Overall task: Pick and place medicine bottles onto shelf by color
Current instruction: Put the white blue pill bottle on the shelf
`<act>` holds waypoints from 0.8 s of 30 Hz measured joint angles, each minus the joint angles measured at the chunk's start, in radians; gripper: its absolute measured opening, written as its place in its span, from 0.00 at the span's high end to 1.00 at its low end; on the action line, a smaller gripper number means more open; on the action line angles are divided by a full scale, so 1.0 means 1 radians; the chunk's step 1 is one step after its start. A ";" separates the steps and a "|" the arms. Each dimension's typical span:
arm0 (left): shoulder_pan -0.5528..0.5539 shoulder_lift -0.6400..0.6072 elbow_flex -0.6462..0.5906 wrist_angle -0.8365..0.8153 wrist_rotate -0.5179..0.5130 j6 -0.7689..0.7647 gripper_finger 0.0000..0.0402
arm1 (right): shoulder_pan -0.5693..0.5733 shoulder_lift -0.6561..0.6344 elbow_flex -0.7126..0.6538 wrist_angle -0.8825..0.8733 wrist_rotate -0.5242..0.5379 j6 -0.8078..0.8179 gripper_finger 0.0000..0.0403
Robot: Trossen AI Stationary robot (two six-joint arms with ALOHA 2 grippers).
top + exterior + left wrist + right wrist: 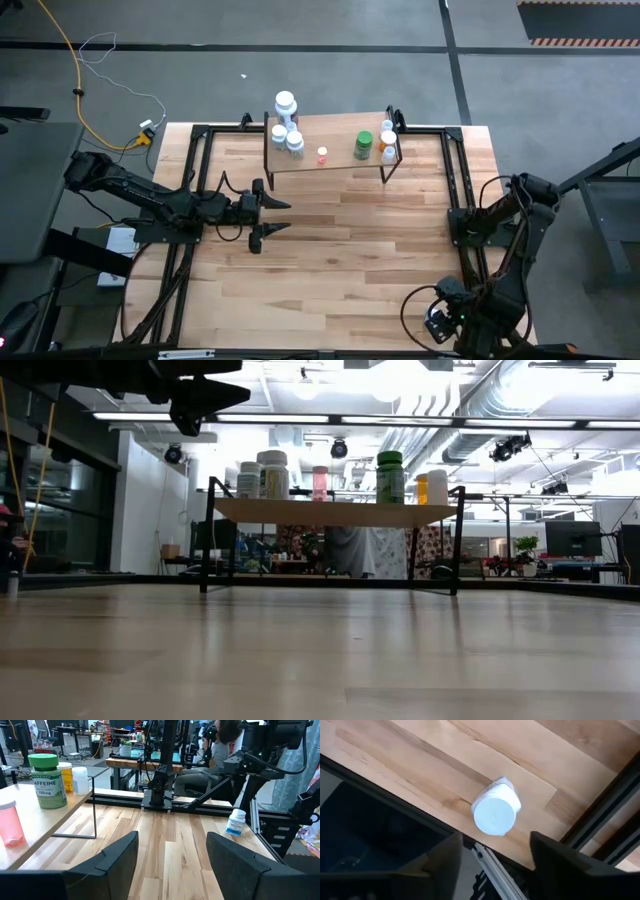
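Left end effector (pixel 278 216): fingers partly open and holding nothing, above the surface (pixel 340 270) just in front of the shelf's left end.
Right end effector (pixel 492 862): fingers parted, grasping nothing, hanging over the near right corner of the surface, directly above one white-capped bottle (pixel 496 812).
White-capped bottle: stands upright at the surface's right edge beside the black frame rail; in the left wrist view it shows a blue label (pixel 235 822).
Shelf (pixel 330 165): light-wood board on thin black legs at the far middle of the surface.
White bottles (pixel 286 130): clustered on the shelf's left end, one taller than the others.
Red bottle (pixel 322 155): near the shelf's middle.
Green bottle (pixel 363 145): right of middle on the shelf, upright.
Orange bottle (pixel 387 142): at the shelf's right end, with small white ones (pixel 389 155) close beside it.
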 joint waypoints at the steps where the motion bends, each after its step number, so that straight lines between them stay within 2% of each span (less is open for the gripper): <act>1: 0.000 0.000 0.000 0.000 0.000 0.000 0.44 | 0.000 0.000 0.000 -0.002 0.003 -0.001 0.41; 4: 0.000 0.000 0.000 0.000 0.000 0.000 0.44 | 0.000 0.000 0.000 0.008 -0.006 -0.022 0.31; 7: 0.000 0.000 0.000 0.000 0.000 0.000 0.44 | 0.008 0.000 0.000 0.022 0.001 -0.018 0.26; 14: 0.000 0.000 0.000 0.000 0.000 0.000 0.44 | 0.012 0.014 0.000 0.022 0.031 -0.007 0.25; 24: 0.000 0.000 0.000 0.001 0.000 0.000 0.44 | 0.002 0.092 0.000 0.025 -0.020 0.038 0.25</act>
